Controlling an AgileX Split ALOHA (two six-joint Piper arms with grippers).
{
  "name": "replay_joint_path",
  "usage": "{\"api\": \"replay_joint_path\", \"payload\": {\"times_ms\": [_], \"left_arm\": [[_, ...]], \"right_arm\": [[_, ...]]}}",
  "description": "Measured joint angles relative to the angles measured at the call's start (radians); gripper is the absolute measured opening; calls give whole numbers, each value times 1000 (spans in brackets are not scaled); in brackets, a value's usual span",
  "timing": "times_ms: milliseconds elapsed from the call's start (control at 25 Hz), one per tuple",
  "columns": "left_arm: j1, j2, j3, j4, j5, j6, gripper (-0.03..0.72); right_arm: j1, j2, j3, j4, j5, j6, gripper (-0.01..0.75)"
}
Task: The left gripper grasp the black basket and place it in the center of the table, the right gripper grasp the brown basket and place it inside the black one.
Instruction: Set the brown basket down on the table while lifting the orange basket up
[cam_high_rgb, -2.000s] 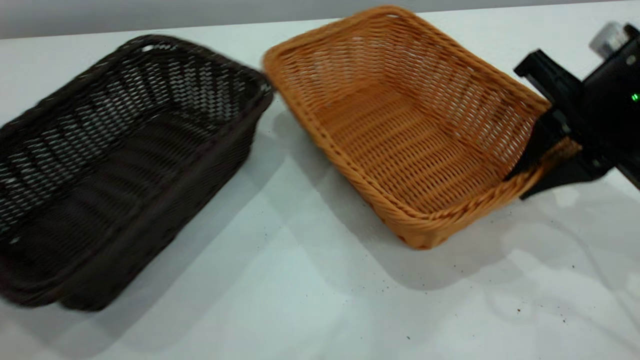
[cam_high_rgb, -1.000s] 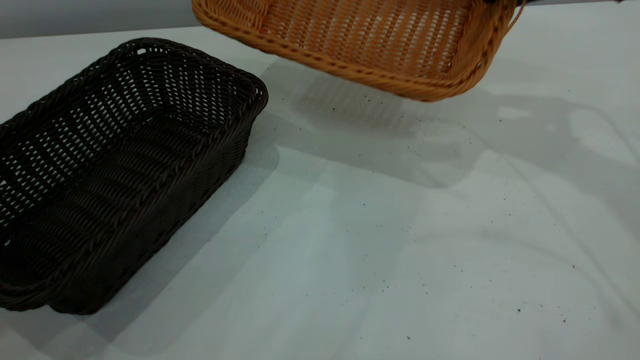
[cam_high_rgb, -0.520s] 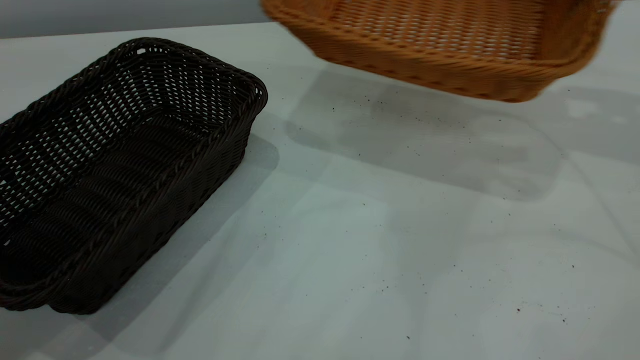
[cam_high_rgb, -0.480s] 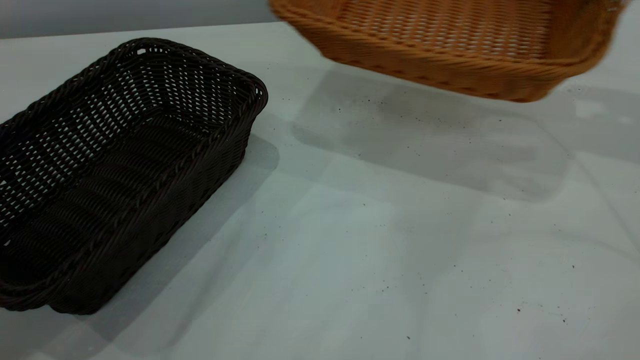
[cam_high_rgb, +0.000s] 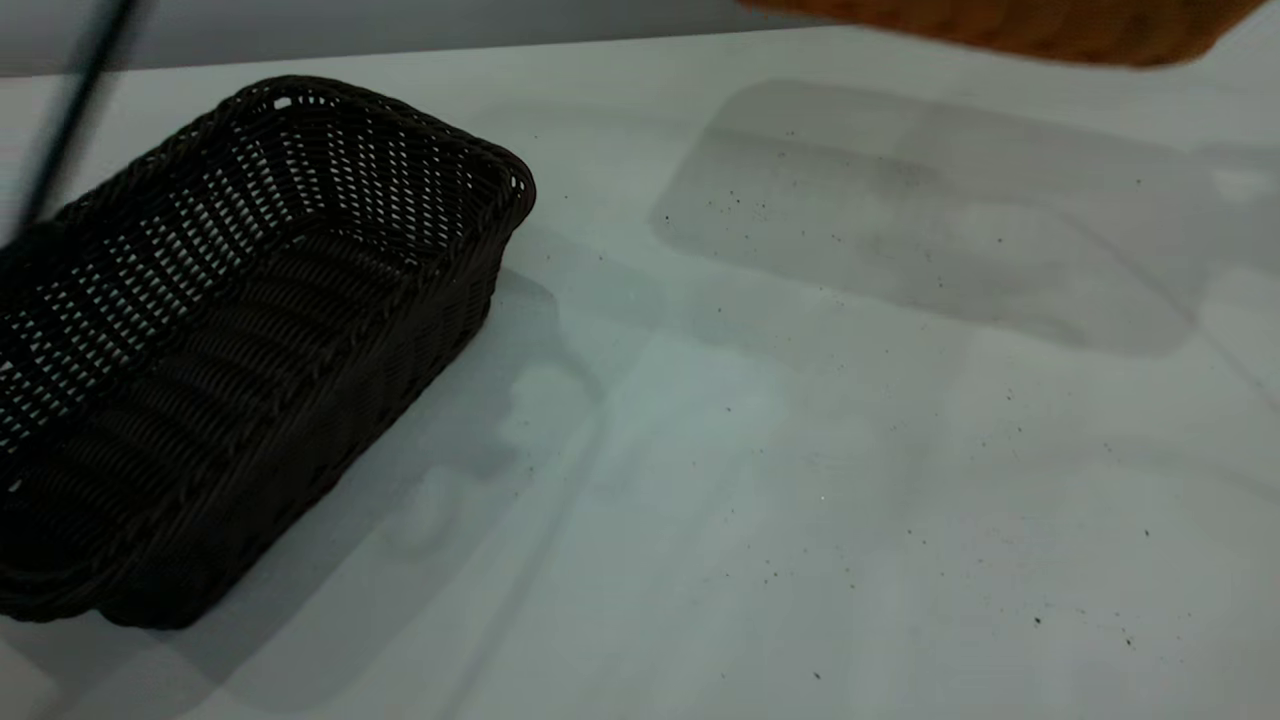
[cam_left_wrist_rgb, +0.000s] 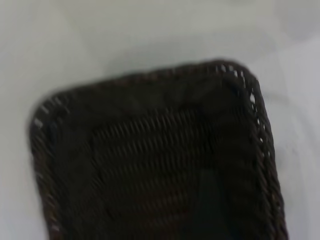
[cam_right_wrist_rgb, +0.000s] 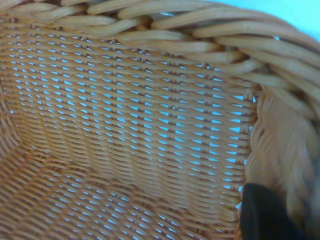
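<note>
The black basket (cam_high_rgb: 250, 340) sits flat on the white table (cam_high_rgb: 800, 480) at the exterior view's left side, its far short end toward the middle. A thin dark cable (cam_high_rgb: 75, 110) slants down above its far left rim. The left wrist view looks down into this basket (cam_left_wrist_rgb: 155, 160), with a dark finger (cam_left_wrist_rgb: 207, 210) of the left tool over its floor and near one long wall; whether that tool is released or clenched cannot be told. The brown basket (cam_high_rgb: 1020, 25) hangs in the air at the top right edge of the exterior view, well clear of the table, with its shadow on the surface below. In the right wrist view a black fingertip (cam_right_wrist_rgb: 262, 215) of the right tool presses the inside of the brown basket's wall (cam_right_wrist_rgb: 150, 125) just below the braided rim, so this tool is grasping that basket.
</note>
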Motion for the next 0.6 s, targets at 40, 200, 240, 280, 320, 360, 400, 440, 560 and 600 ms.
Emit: {"api": "replay_joint_path", "payload": {"times_ms": [40,200,240,280,320,360,400,440,560,600], "left_arm": [[0,18,-1,-8,-7,-36,457],[0,80,-10,-37,-15,-165,457],[0,89,-11,-37,-15,-191,457],[0,94,-15,-36,-15,-212,457],[0,95,-22,-36,-15,-234,457],[-3,95,-23,-39,-19,-256,457],[-4,95,-25,-48,-17,-266,457],[-8,95,-25,-63,-12,-277,457],[-24,105,-26,-82,27,-277,457],[-30,110,-26,-78,43,-276,457]], "right_arm": [[0,0,-21,-11,8,7,114],[0,-1,-66,-71,54,13,114],[0,-1,-67,-87,59,13,114],[0,-1,-67,-104,59,12,114],[0,-1,-67,-119,59,8,114],[0,-1,-67,-133,59,5,114],[0,-1,-67,-149,57,3,113],[0,-1,-70,-167,58,3,114],[0,0,-97,-202,63,-1,114],[0,0,-114,-209,66,-1,114]]}}
